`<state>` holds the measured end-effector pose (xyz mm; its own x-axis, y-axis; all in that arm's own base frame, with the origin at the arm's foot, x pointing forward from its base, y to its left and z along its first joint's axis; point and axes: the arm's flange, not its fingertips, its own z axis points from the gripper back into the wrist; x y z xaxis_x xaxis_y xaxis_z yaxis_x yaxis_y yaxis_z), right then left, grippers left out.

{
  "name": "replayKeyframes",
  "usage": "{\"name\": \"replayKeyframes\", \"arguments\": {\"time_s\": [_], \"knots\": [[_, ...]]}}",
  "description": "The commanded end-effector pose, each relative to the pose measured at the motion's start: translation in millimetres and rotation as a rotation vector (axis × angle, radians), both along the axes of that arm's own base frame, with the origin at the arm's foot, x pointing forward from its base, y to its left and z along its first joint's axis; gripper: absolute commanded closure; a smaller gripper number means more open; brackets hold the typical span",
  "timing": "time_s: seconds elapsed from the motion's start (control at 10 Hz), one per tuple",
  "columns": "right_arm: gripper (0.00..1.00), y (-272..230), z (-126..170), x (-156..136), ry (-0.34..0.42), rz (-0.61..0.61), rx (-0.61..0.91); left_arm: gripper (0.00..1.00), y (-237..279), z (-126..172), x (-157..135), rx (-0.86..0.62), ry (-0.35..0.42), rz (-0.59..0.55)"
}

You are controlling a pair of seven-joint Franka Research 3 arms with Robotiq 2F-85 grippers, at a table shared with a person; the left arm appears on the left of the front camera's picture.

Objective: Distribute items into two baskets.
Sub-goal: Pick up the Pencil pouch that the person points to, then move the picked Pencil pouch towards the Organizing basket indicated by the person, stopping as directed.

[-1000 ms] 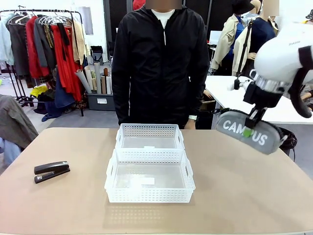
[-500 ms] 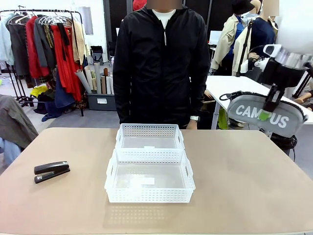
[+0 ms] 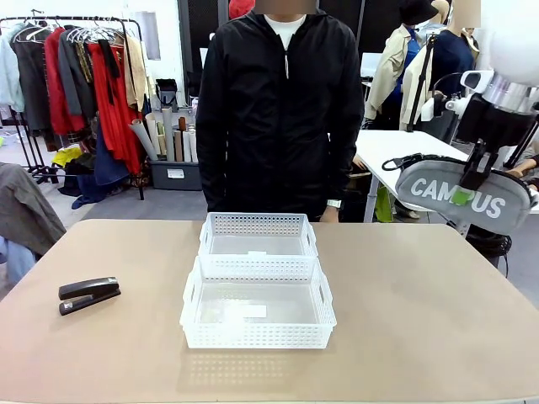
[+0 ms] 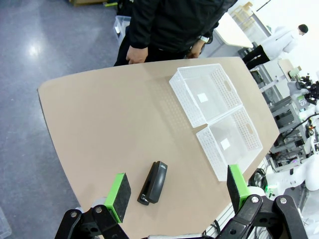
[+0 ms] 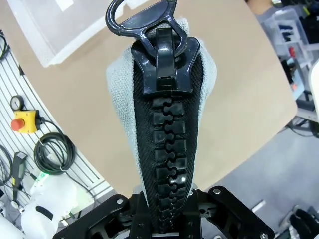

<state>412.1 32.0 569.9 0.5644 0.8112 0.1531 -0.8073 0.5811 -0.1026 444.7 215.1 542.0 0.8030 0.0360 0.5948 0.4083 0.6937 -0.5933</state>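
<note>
Grey fabric is seen high on the right: the pouch [image 3: 434, 190], lettered CAMPUS in white, is held in the air by the right gripper [image 3: 461, 196]. Its fingers are clamped tight on the top edge, and a green pad is seen against the lettering. The pouch is raised over the right side of the table [image 3: 421, 320], well apart from both baskets, with its black strap [image 3: 397, 162] looped off the left end. From the right wrist, the black zip [image 5: 167, 129] is seen running straight up from between the fingers. At mid-table the two white baskets are set touching, the near basket [image 3: 257, 335] in front of the far basket [image 3: 257, 224]. The black stapler [image 3: 88, 295] is seen lying flat near the left edge, well apart from them. The left gripper [image 4: 178, 191] is held high over that side, jaws spread wide, the stapler framed between its green pads. At the far side a person [image 3: 282, 109] in a black jacket is seen standing.
</note>
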Motion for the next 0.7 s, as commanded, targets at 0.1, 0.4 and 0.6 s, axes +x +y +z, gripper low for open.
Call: {"name": "replayKeyframes", "arguments": {"time_s": [0.1,0.4,0.6], "knots": [[1.00,-0.4,0.5,1.6,-0.009,-0.002,0.002,0.00,0.4,1.8,-1.8,-0.002,-0.004,0.000],[1.00,-0.4,0.5,1.6,-0.009,-0.002,0.002,0.00,0.4,1.8,-1.8,-0.002,-0.004,0.000],[1.00,-0.4,0.5,1.6,-0.009,-0.002,0.002,0.00,0.4,1.8,-1.8,-0.002,-0.004,0.000]]}}
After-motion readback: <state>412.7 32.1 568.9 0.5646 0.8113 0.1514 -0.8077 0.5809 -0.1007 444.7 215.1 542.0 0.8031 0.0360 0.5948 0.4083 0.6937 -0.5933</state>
